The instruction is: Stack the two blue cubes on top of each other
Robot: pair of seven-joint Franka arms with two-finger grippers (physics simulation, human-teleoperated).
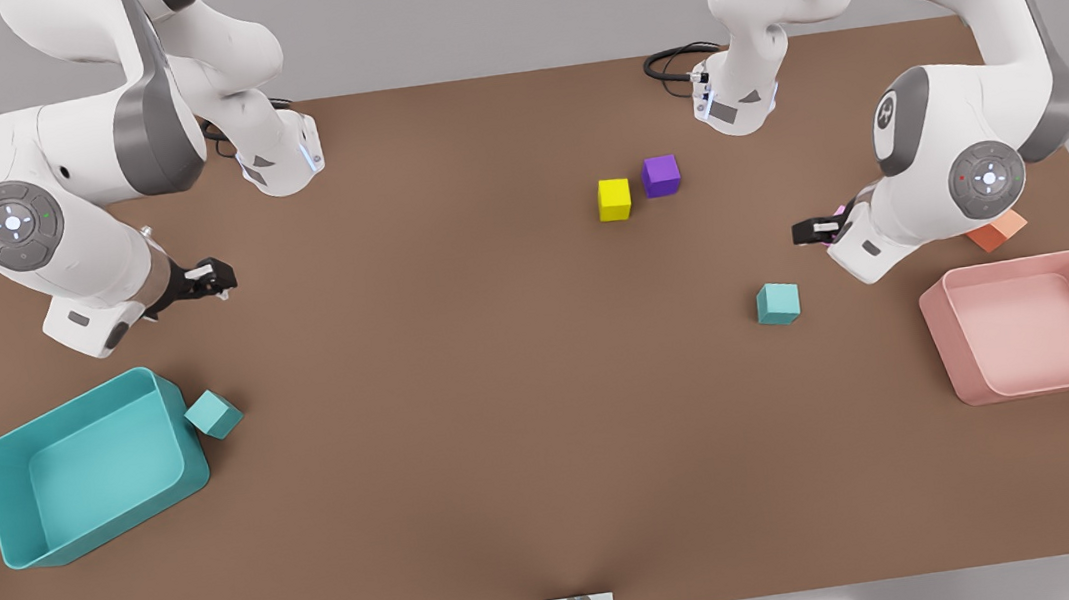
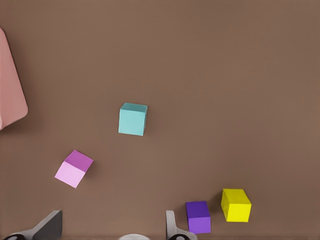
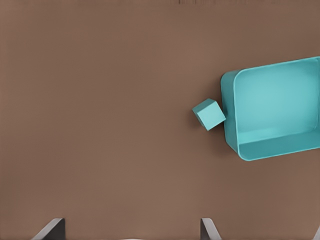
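Brown and matte, the flat desk [image 1: 465,398] carries two white, glossy Franka arms, two trays and a scatter of small, plain cubes. The left arm works at the front view's right, its dark left claw [image 1: 813,230] held above the desk with its fingers spread and holding nothing. The right arm stands at the front view's left, its right claw [image 1: 212,276] likewise spread wide and empty.

A teal, smooth-walled rectangular bin with rounded corners [image 1: 101,470] sits near the front view's left edge. A pale pink bin of the same shape [image 1: 1036,328] sits near the right edge.

One matte teal cube [image 1: 213,414] lies turned at an angle against the teal bin's corner. The right wrist view shows it [image 3: 209,114] touching that bin's wall [image 3: 230,115], beyond the parted right claw [image 3: 130,225]. The second matte teal cube [image 1: 778,303] rests flat on the desk well apart from the first, a little nearer the front view's bottom edge than the left claw. It lies alone at the middle of the left wrist view [image 2: 132,119].

A yellow cube [image 1: 615,199] and a purple cube [image 1: 660,175] sit just beside each other farther back. An orange cube [image 1: 998,230] peeks from behind the left arm.

The left wrist view shows a lilac-pink cube [image 2: 74,168] that the arm largely hides from the front. It also shows the yellow cube [image 2: 236,205], the purple cube [image 2: 198,217] and the left claw's [image 2: 112,220] parted grey fingers [image 2: 50,225].
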